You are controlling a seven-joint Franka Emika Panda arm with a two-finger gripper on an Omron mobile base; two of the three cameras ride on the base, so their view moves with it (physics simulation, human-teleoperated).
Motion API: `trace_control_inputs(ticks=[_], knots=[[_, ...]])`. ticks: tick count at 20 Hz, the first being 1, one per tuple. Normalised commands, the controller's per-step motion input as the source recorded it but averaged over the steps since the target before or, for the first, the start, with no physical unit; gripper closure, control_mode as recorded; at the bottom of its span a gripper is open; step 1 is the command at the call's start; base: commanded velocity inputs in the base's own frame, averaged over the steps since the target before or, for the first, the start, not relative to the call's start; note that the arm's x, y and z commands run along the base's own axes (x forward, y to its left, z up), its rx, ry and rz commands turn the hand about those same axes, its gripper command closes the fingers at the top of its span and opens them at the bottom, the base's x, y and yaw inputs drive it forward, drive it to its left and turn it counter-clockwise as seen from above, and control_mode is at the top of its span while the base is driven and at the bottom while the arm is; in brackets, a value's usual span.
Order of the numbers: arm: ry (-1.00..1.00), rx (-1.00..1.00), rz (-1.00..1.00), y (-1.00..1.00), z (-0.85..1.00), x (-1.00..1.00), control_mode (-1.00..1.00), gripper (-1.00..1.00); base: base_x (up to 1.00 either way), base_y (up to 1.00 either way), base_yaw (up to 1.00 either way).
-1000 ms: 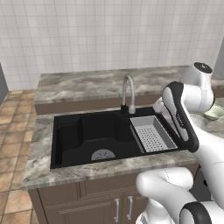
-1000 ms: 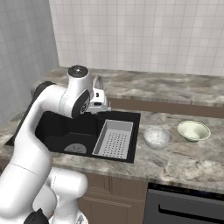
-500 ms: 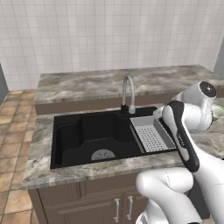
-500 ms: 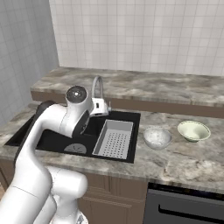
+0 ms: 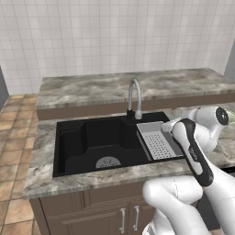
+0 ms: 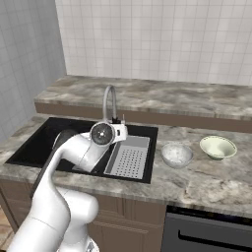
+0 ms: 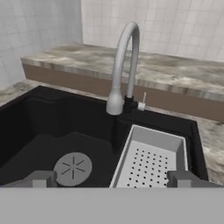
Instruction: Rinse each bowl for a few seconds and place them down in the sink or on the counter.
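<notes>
Sinking lower over the sink (image 5: pixel 82 142) — gripper (image 7: pixel 111 179) spread wide, empty; bowls (image 6: pixel 176 154) unmoved.

A black sink (image 7: pixel 52 131) with a round grey drain (image 7: pixel 72 168) on its floor. A curved steel faucet (image 7: pixel 124 65) rises behind it. A grey perforated tray (image 7: pixel 151 162) sits in the sink's right side. Marbled stone surface (image 7: pixel 166 72) and white tiled wall (image 7: pixel 153 22) lie beyond. The end effector (image 7: pixel 111 179) hangs empty, fingertips (image 7: pixel 41 178) wide apart.
</notes>
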Motion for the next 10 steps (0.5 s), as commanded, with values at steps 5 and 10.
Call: trace_control_inputs(ticks=[5,10], knots=[[-0.07,0.06,0.10,-0.18,-0.10,0.34,-1.00,-1.00,0.00,0.00,0.00],[-0.04,0.09,0.07,-0.24,-0.06,0.33,-1.00,-1.00,0.00,0.00,0.00]])
